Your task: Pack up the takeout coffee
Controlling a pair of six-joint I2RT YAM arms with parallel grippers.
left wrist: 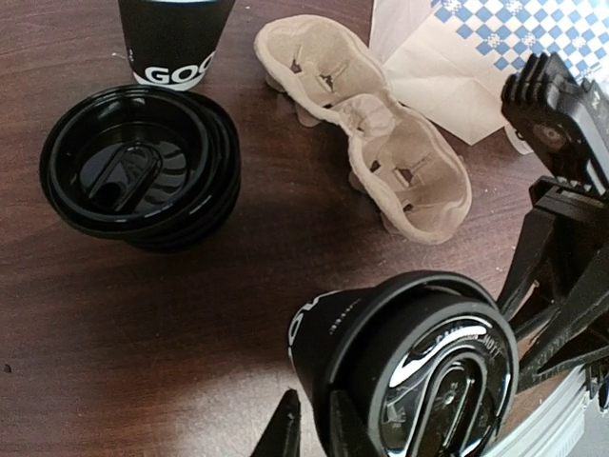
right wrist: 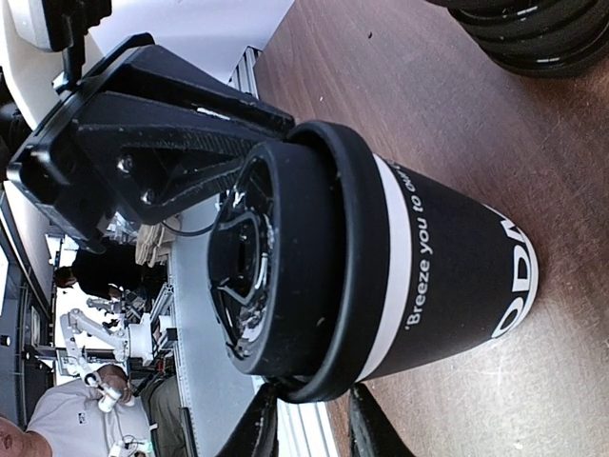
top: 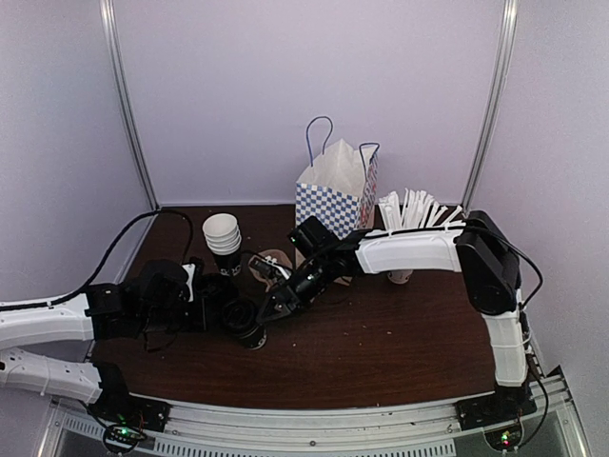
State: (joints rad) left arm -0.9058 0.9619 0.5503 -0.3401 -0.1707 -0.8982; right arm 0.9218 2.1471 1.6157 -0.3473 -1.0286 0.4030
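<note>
Top external: small black lidded paper cup (top: 249,330) between arms, unbagged. Right gripper (right wrist: 312,428) pinched lid rim, part open; left gripper (left wrist: 314,433) hold unclear. Next, probably: lift into blue-checkered paper bag (top: 333,195).

Left arm (top: 38,324), right arm (top: 409,252): white shells, black joints, cables. Left pincer (left wrist: 314,421), right pincer (right wrist: 312,411): black.

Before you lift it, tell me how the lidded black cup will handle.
Looks like paper, so the cup may dent under a hard squeeze. Its glossy lid could be slippery. It tapers to a narrow base, so a high push might tip it.
</note>
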